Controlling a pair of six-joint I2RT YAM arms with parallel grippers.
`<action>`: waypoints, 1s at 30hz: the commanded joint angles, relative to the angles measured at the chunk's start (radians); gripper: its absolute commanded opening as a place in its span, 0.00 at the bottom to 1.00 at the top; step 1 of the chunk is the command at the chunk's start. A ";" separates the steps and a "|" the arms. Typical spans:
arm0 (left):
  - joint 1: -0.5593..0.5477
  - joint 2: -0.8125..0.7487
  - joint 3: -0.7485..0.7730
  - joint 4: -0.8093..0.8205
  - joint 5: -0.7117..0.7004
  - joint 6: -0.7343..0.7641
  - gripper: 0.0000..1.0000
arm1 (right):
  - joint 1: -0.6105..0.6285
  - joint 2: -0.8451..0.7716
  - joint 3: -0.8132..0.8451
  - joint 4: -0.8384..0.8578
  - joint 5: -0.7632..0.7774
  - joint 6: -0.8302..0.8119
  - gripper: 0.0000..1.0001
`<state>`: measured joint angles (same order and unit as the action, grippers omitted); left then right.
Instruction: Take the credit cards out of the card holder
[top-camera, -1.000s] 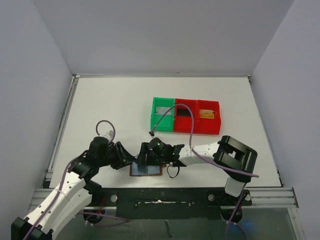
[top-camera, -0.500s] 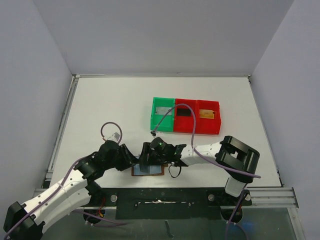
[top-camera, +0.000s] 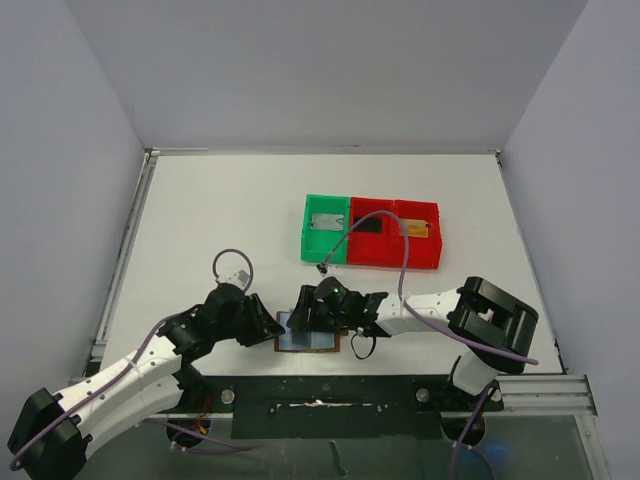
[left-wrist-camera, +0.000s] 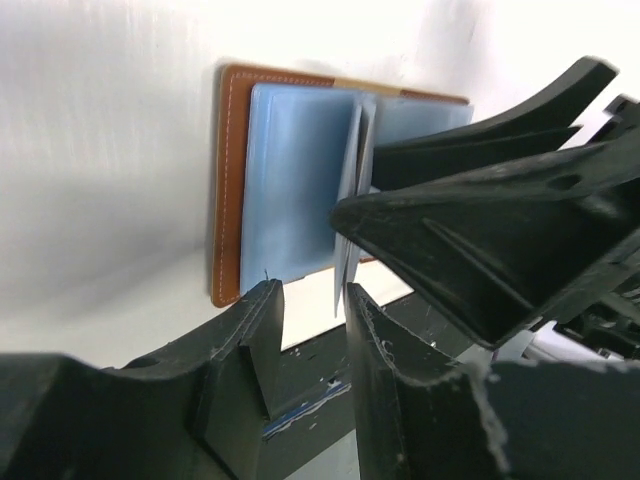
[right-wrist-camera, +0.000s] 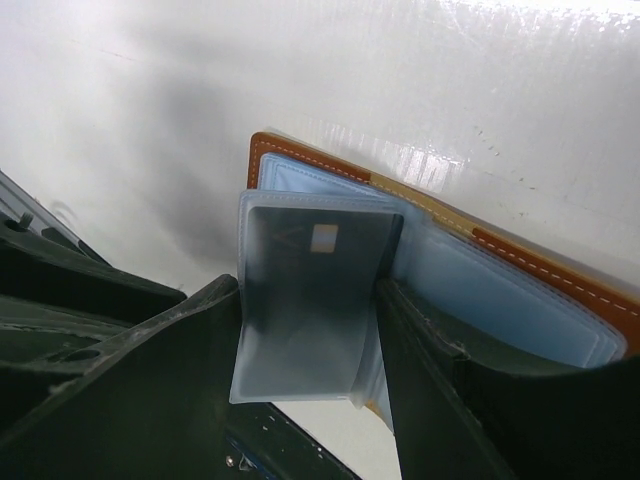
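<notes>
Card holder (top-camera: 308, 342) lies open, lining up, at 6 o'clock on the worktop (top-camera: 220, 230), just in front of the arm bases. The right gripper (top-camera: 303, 320) comes in from 3 o'clock. Its fingers (right-wrist-camera: 180, 340) sit against both side edges of a clear sleeve leaf (right-wrist-camera: 300, 370), holding it lifted off the lining. A dark chip card (right-wrist-camera: 315, 270) is in that leaf and not yet out. Propped this way, the leaf's free edge faces the other arm.

The left gripper (left-wrist-camera: 312, 300) comes in from 9 o'clock, fingers narrowly apart and holding nothing. In its own view the upright leaf lines up with the gap, probably so it can pinch the card while the right one keeps the leaf steady.

Toward 1 o'clock from the card holder, well apart from it, stand a green tray (top-camera: 312, 252) and two red trays (top-camera: 392, 260). They hold a pale grey card (top-camera: 323, 222), a black card (top-camera: 368, 226) and a golden-orange card (top-camera: 414, 229), one to each tray.
</notes>
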<state>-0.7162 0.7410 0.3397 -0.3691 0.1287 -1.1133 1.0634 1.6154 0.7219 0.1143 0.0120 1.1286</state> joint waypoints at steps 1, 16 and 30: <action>-0.030 0.023 -0.006 0.135 0.058 0.018 0.30 | -0.007 0.003 -0.055 -0.021 0.016 0.015 0.54; -0.052 0.062 -0.046 0.173 0.016 -0.011 0.30 | -0.009 0.002 -0.078 0.023 -0.013 0.026 0.54; -0.063 0.120 -0.057 0.244 0.018 -0.004 0.29 | -0.016 -0.002 -0.097 0.071 -0.038 0.034 0.53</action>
<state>-0.7681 0.8307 0.2745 -0.2081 0.1539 -1.1229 1.0523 1.6058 0.6559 0.2329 -0.0193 1.1664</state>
